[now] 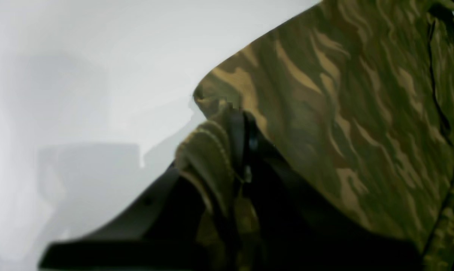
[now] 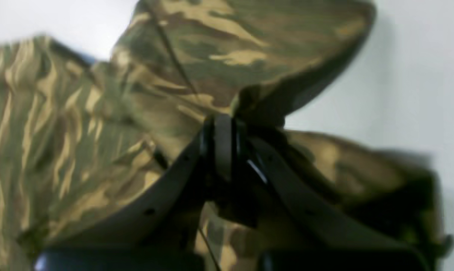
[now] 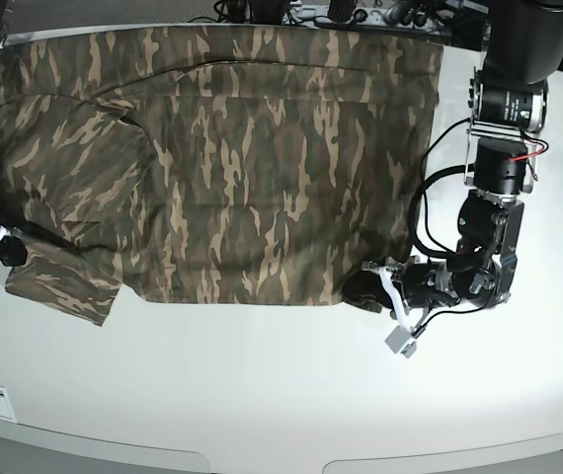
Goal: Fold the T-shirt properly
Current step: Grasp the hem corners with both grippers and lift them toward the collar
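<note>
The brown, tan and dark-green camouflage T-shirt (image 3: 232,168) is soft matt woven cloth with stitched hems, creased in places; the white table (image 3: 281,395) looks smooth with a faint sheen; the left gripper (image 3: 365,286) has dark, smooth, plastic-looking fingers (image 1: 245,143)

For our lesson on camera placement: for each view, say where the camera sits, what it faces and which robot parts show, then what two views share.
Left wrist: on the left arm, facing its tool pinching the T-shirt hem.
Right wrist: on the right arm, facing its tool gripping bunched cloth.
Base: overhead, facing the table; both arms show.
Shared: both wrist views show camouflage cloth clamped between dark fingers.
</note>
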### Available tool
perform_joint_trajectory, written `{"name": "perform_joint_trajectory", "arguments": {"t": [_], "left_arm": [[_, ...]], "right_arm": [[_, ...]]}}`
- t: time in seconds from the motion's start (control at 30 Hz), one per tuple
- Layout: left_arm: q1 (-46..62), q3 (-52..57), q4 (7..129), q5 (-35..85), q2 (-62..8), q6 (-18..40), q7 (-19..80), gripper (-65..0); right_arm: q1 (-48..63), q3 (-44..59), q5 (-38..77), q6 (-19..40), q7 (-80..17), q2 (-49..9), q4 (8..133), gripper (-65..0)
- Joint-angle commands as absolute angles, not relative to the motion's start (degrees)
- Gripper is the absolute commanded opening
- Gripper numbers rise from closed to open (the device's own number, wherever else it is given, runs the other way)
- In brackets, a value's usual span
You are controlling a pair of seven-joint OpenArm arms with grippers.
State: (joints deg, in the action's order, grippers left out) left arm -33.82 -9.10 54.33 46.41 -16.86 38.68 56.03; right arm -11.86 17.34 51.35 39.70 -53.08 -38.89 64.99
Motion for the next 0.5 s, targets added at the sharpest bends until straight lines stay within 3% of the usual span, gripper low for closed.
{"name": "perform_joint_trajectory", "arguments": {"t": [0.0,0.17,0.47], "left_arm": [[-35.86,-9.26,56.36,49.47,-17.32,40.00,56.29,-65.0],[-35.24,-11.57,61.98,55.66,-17.82,40.00,63.07,-65.0],[-31.81,-14.24,67.90,56.03,-22.13,40.00,63.13,-65.0]], "right_arm": [[-12.03,17.96,52.73,40.00,-51.70,-41.36,68.49,-65.0],[-7.81,18.00,52.38,40.00,-51.77,-43.42,76.62,-65.0],[-7.16,18.06,50.59,40.00,-53.36,-44.99,76.97,-65.0]]}}
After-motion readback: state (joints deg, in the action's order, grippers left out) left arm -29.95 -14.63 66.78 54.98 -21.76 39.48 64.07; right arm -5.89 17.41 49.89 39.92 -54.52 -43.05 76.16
